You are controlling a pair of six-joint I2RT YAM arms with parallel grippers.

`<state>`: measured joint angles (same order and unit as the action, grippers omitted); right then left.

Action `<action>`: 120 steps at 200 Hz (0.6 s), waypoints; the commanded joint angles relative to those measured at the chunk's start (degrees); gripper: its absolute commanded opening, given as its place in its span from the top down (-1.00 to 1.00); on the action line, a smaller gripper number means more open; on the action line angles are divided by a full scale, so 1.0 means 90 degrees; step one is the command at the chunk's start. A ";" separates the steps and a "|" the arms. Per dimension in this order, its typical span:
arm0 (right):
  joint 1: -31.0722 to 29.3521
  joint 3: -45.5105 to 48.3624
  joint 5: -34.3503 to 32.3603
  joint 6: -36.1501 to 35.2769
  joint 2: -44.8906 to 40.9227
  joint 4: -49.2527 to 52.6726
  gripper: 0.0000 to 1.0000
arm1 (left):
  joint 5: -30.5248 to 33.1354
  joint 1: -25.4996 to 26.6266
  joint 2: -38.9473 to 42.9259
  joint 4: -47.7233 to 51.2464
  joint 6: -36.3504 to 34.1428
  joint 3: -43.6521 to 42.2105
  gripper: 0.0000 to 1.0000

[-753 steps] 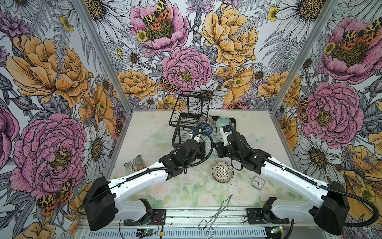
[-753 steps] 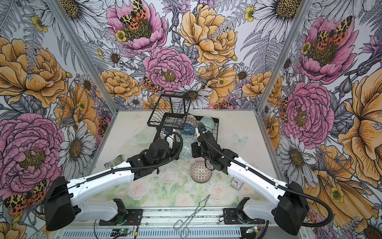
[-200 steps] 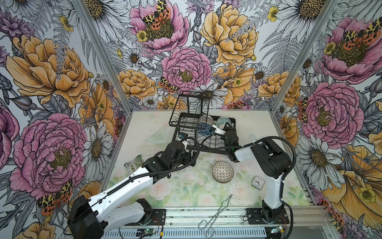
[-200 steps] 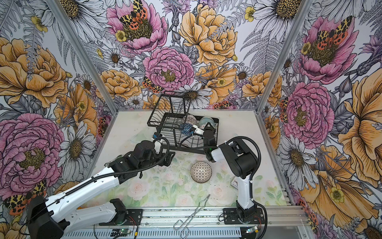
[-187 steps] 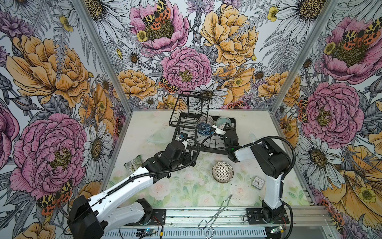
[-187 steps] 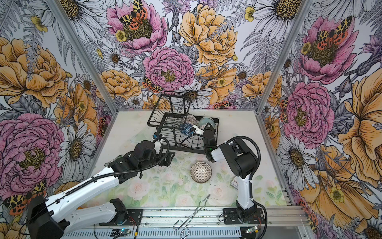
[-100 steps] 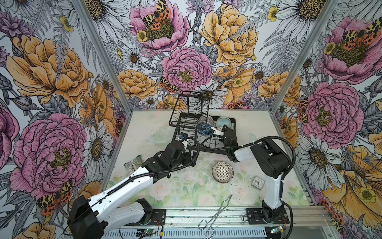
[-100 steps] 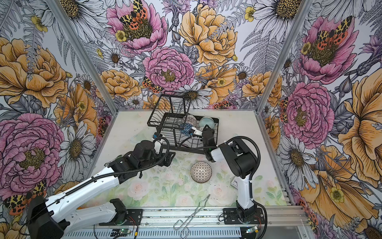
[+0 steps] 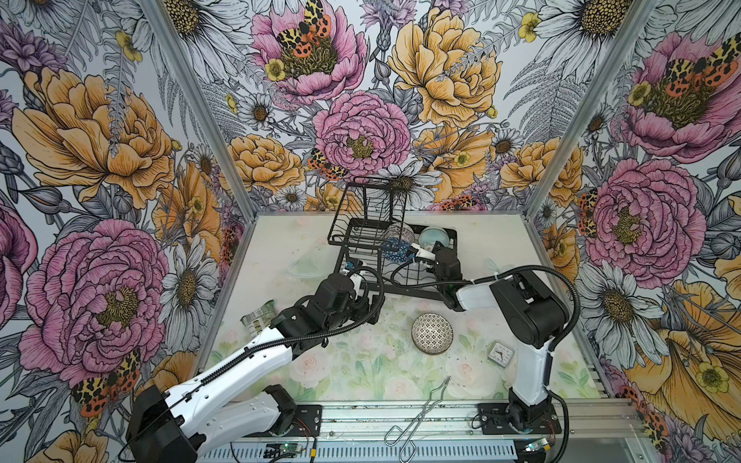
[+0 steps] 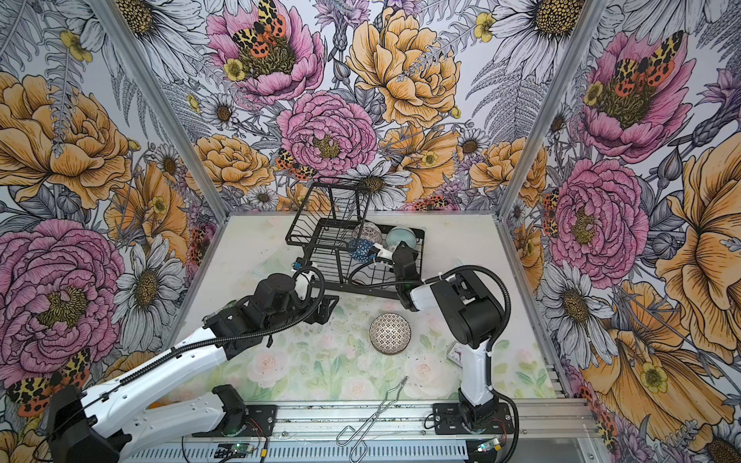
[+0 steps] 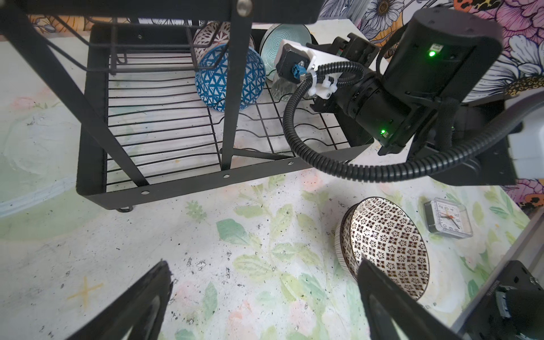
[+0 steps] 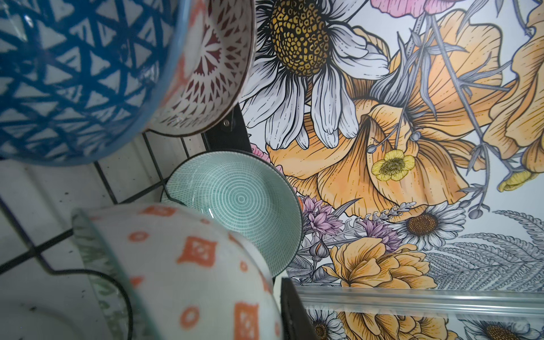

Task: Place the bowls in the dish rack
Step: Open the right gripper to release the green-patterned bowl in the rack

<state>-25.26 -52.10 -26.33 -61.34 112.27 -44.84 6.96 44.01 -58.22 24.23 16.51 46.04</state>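
The black wire dish rack stands at the back. Three bowls stand on edge in it: a blue one with white triangles, a white one with red pattern, and a mint one. My right gripper is inside the rack, shut on a white bowl with orange squares; one finger lies against its wall. A black-white dotted bowl sits on the table. My left gripper hangs open and empty left of it.
A small square clock lies right of the dotted bowl. Metal tongs rest on the front rail. A crumpled packet lies by the left wall. The right arm's elbow folds high beside the rack.
Since the earliest frames the left arm has drawn back from the rack and the right arm has reached into it. Over the last second the right gripper has crept slightly further into the rack.
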 commanded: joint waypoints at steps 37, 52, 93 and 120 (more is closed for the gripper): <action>0.0047 -0.0090 -0.0138 0.0244 -0.0256 0.0457 0.55 | -0.0129 -0.0056 0.0158 -0.0011 0.0062 -0.0111 -0.98; 0.0043 -0.0086 -0.0150 0.0253 -0.0290 0.0469 0.54 | -0.0140 -0.0056 0.0182 -0.0002 0.0077 -0.0107 -0.98; 0.0042 -0.0133 -0.0166 0.0430 -0.0549 0.0906 0.41 | -0.0148 -0.0053 0.0189 0.0031 0.0075 -0.0087 -0.98; 0.0052 -0.0167 -0.0131 0.0638 -0.0781 0.1235 0.41 | -0.0158 -0.0058 0.0190 0.0053 0.0058 -0.0073 -0.98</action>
<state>-25.12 -52.10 -27.20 -58.61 108.79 -36.88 6.72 44.01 -57.43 24.25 16.51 45.63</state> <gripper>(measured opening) 0.294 0.987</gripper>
